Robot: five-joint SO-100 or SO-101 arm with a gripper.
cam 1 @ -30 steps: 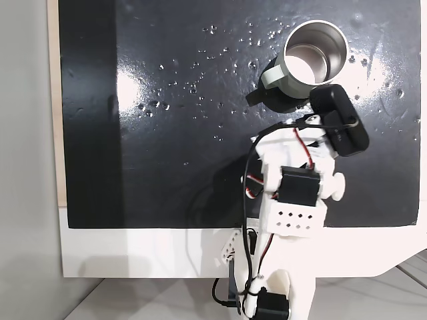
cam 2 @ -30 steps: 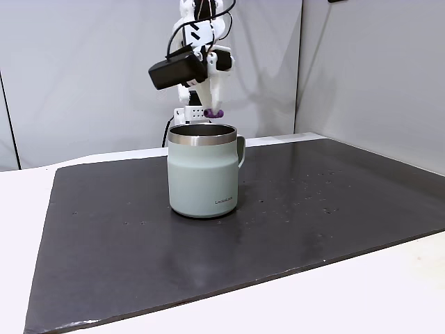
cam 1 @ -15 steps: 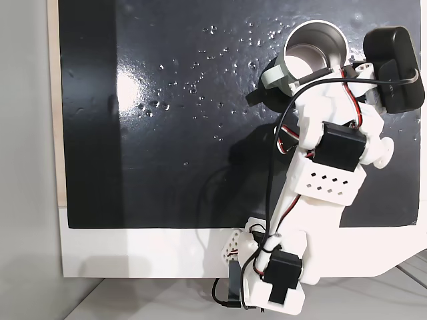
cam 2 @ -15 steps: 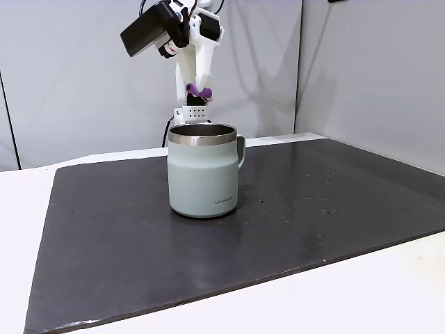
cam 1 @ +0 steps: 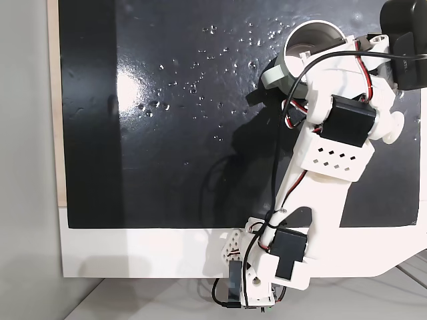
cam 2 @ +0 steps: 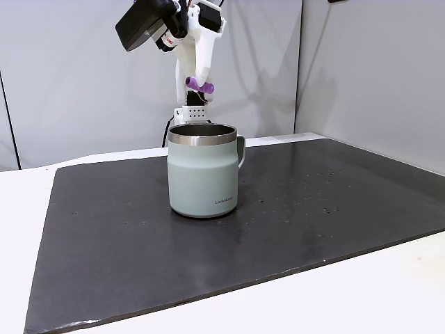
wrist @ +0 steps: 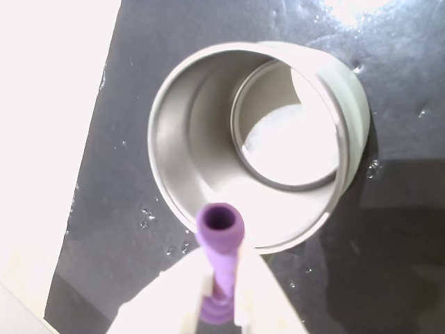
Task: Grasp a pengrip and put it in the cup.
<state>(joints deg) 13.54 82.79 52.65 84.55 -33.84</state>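
Pengrip [wrist: 220,259] sticking out of jaws above cup [wrist: 259,146]

pengrip [cam 2: 199,85] above cup [cam 2: 204,171] — on mat [cam 2: 278,229]

The light is bright and comes from above me. It makes a white shiny spot on the dark mat [cam 1: 127,87] in a fixed view. In my wrist view the cup [wrist: 257,142] glares white at its bottom, the top corner is washed out, and my fingers [wrist: 254,292] look blurry.
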